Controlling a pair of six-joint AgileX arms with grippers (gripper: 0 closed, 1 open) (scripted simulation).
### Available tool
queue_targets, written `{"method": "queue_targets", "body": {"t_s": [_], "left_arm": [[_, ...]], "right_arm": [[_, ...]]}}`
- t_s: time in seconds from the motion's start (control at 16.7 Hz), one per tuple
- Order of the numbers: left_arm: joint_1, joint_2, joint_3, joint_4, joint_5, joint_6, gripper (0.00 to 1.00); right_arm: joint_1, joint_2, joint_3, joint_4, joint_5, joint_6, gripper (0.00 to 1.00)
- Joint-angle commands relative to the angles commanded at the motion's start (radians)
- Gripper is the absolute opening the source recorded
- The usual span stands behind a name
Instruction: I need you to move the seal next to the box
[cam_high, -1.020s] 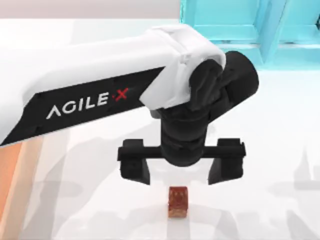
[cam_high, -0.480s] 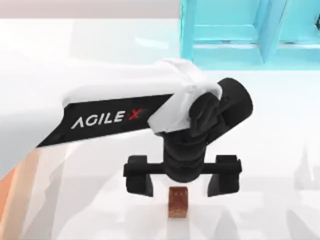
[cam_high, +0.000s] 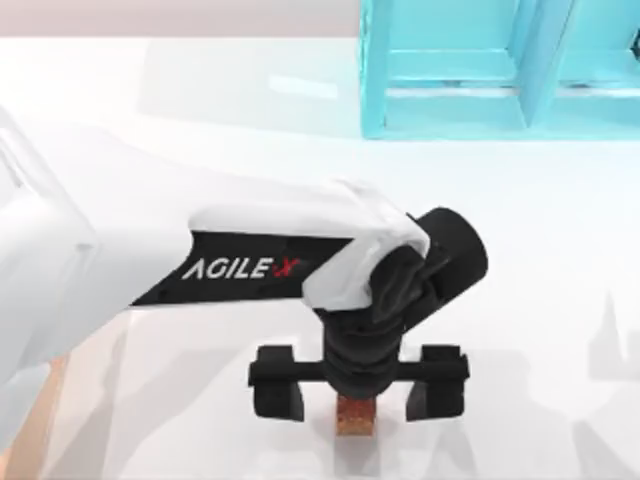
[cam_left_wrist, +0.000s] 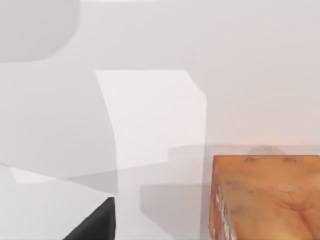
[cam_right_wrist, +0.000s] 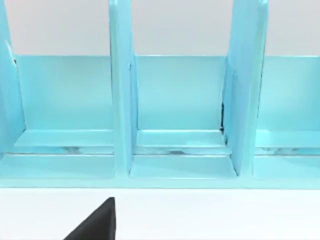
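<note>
The seal (cam_high: 355, 417) is a small reddish-brown speckled block near the table's front edge, its upper part hidden under my left wrist. My left gripper (cam_high: 357, 388) hangs over it, open, with one black finger (cam_high: 280, 388) to the seal's left and the other to its right, neither touching it. In the left wrist view the seal (cam_left_wrist: 265, 200) looms close beside a black fingertip (cam_left_wrist: 95, 226). A thin orange-tan sliver of the box (cam_high: 48, 392) shows at the left edge, mostly hidden by my left arm. My right gripper (cam_right_wrist: 97, 225) is parked, facing the shelf.
A cyan-blue shelf with upright dividers (cam_high: 500, 70) stands at the back right of the table; the right wrist view looks straight into its compartments (cam_right_wrist: 180, 100). The white tabletop (cam_high: 560, 300) stretches to the right of the seal.
My left arm has swung toward the front edge and come down. The open gripper, formerly just behind the seal, now has a finger on each side of it. The seal has not moved.
</note>
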Motion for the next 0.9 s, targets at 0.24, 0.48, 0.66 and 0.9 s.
{"method": "queue_targets", "body": {"t_s": [0.24,0.48,0.66,0.9], "left_arm": [[0.0,0.0,0.0,0.0,0.0,0.0,0.85],[0.0,0.0,0.0,0.0,0.0,0.0,0.55],[0.0,0.0,0.0,0.0,0.0,0.0,0.32],[0.0,0.0,0.0,0.0,0.0,0.0,0.02]], "right_arm": [[0.0,0.0,0.0,0.0,0.0,0.0,1.0],[0.0,0.0,0.0,0.0,0.0,0.0,1.0],[0.0,0.0,0.0,0.0,0.0,0.0,1.0],[0.0,0.0,0.0,0.0,0.0,0.0,1.0]]}}
